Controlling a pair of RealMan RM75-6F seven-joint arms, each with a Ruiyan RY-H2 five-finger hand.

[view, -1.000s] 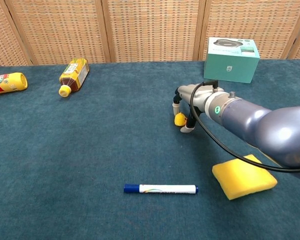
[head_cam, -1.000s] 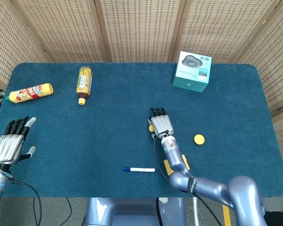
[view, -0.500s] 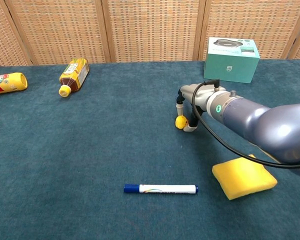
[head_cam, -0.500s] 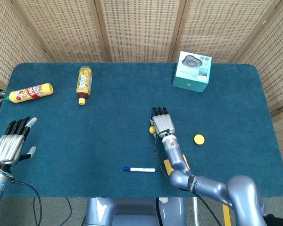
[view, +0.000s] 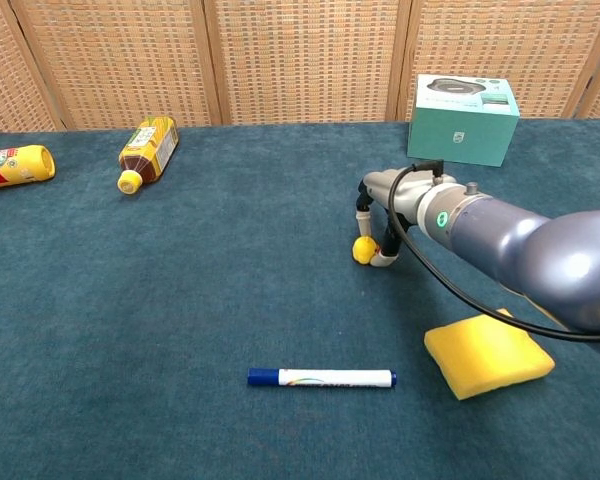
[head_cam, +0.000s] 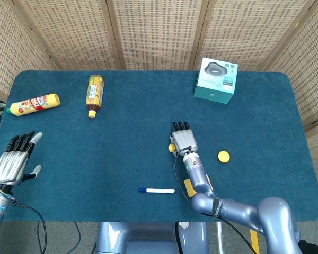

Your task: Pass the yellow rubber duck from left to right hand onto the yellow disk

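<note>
The small yellow rubber duck (head_cam: 171, 148) is at the table's middle, pinched between the thumb and a fingertip of my right hand (head_cam: 183, 141). In the chest view the duck (view: 363, 250) hangs at the fingertips of that hand (view: 392, 212), close to the cloth; I cannot tell whether it touches. To the right of the hand the yellow disk (head_cam: 223, 156) lies flat on the blue cloth, a short way off. My left hand (head_cam: 13, 159) hovers at the table's far left edge, fingers spread and holding nothing.
A blue-capped marker (view: 321, 378) lies near the front edge, and a yellow sponge (view: 488, 352) sits under my right forearm. Two bottles (head_cam: 94, 92) (head_cam: 34, 103) lie at the back left. At the back right stands a teal box (head_cam: 216, 80).
My right hand has drifted slightly toward the front and right, carrying the duck with it. The left hand has stayed where it was.
</note>
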